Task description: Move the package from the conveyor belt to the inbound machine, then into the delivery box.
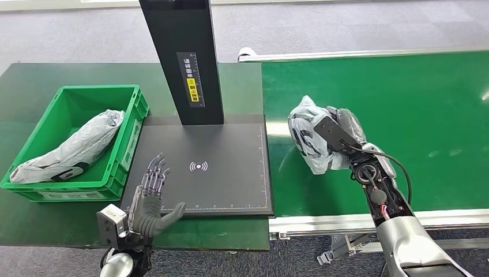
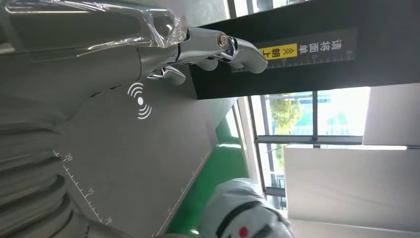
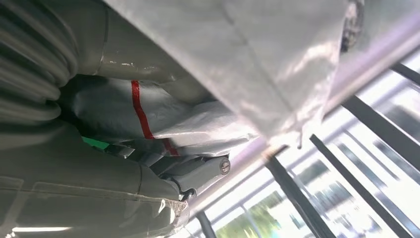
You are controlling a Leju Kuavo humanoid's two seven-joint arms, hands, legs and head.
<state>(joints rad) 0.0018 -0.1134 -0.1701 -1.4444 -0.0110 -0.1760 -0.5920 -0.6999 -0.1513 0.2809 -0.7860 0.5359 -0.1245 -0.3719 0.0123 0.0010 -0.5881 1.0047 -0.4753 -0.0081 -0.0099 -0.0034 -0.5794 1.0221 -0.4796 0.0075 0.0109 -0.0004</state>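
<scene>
- My right hand (image 1: 340,134) grips the package (image 1: 308,138) at the conveyor belt's (image 1: 403,115) left edge, beside the inbound machine (image 1: 219,173).
- Soft, light, slippery bag, I judge; grasp bunched folds.
- Left hand (image 1: 151,196) spread, holding nothing.

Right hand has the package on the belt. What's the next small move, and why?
Probably lift the package slightly and carry it left toward the scanner pad. The right hand grips it over the conveyor belt, the pad is bare, and the left hand hangs open at the pad's near edge.
</scene>
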